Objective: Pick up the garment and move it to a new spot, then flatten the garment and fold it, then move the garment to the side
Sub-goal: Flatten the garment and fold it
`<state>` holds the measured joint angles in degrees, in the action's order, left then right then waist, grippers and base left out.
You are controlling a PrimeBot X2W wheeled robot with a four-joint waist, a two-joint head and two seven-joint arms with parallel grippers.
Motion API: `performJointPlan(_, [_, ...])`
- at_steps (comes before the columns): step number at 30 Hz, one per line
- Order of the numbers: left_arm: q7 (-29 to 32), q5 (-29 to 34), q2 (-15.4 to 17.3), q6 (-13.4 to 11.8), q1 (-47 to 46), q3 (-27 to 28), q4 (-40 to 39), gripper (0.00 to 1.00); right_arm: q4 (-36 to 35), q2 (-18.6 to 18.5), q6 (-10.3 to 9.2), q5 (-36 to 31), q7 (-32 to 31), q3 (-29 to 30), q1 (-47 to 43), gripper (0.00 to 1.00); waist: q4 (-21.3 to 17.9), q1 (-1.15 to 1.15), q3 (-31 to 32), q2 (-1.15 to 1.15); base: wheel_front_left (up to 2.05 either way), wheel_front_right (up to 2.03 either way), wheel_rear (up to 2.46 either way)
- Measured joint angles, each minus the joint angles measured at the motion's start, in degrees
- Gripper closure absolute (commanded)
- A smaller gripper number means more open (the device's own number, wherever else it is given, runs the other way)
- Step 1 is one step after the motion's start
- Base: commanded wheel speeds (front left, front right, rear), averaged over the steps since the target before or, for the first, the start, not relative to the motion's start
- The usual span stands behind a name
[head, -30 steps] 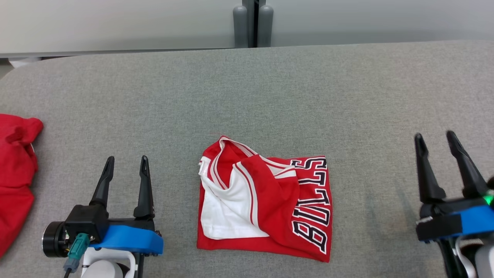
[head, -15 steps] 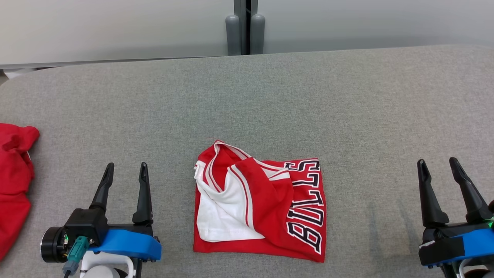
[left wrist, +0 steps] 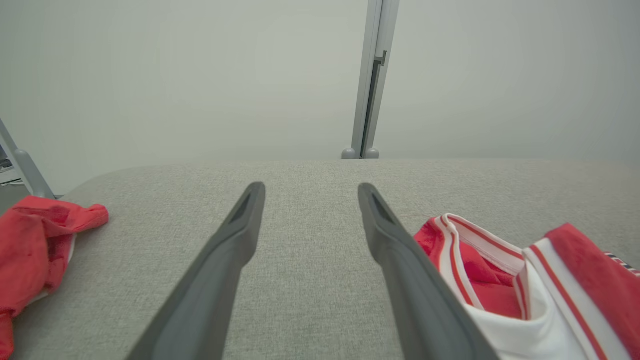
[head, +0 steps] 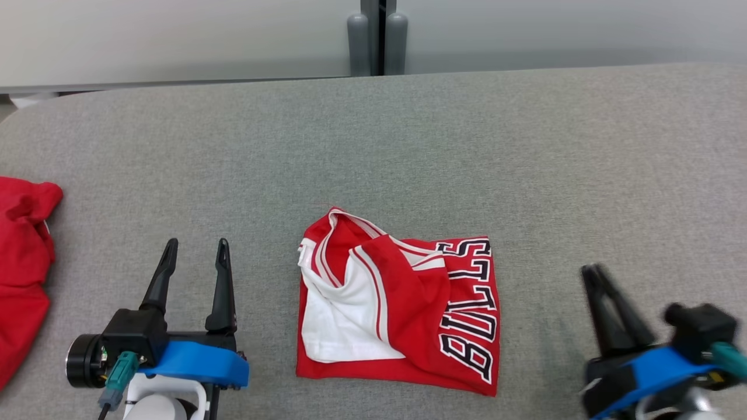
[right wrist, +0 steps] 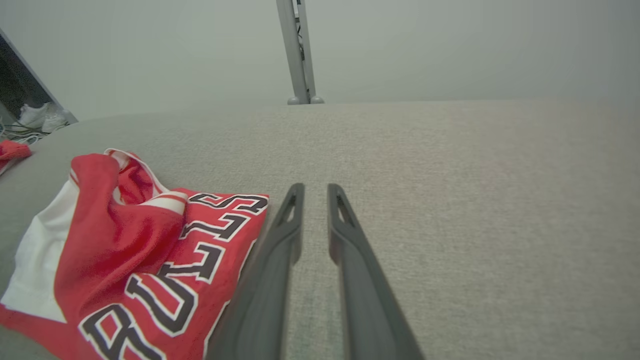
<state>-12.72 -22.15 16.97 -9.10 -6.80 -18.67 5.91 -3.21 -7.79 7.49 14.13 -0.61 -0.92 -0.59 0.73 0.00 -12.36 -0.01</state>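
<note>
While the red garment (head: 402,309) lies by the front edge of the worktop (head: 408,146), another red cloth (head: 20,274) sits at its left edge. Left claw (head: 196,244) gapes empty; right claw (right wrist: 316,190) has narrowed to a slim, empty gap.

1. The grey table (head: 408,146) is lying bare across its whole far half, giving a gripper open passage from side to side.
2. The folded garment (head: 402,315) is occupying the near middle, with its loose red fold bulging above the flatter lettered part.
3. 1 bare strip is running between the garment and the left gripper (head: 195,251), and another between the garment and the right gripper (right wrist: 316,188).
4. A red cloth (head: 23,274) is blocking the table's left edge, well apart from the garment.
5. 2 grey posts (head: 376,38) are standing just behind the middle of the far edge.
</note>
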Motion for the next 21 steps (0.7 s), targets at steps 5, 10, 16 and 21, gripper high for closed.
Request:
performJointPlan(5, [-0.34,0.07,-0.37,0.01,-1.4,-0.32,0.07,0.0,8.95,1.0,0.0,2.83,1.31,-8.58,5.06,1.0,1.1,0.0,-1.25,0.0,0.0,0.0,0.0])
performJointPlan(10, [-0.76,0.13,-1.03,0.18,-2.54,-0.79,0.65,0.0,18.01,2.19,0.0,5.78,3.31,-14.72,11.49,1.0,2.48,0.0,-2.29,0.01,0.0,0.0,0.0])
performJointPlan(16, [-1.11,0.13,-1.74,0.59,-3.59,-1.12,1.7,0.0,25.88,2.48,0.0,7.77,5.0,-19.97,16.36,1.0,4.0,0.0,-2.82,0.02,0.0,0.0,0.0])
performJointPlan(21, [-1.53,0.13,-1.94,0.59,-3.76,-1.07,2.13,0.0,28.51,2.56,0.0,9.35,5.87,-24.79,19.2,1.0,4.18,0.0,-2.83,0.01,0.0,0.0,0.0])
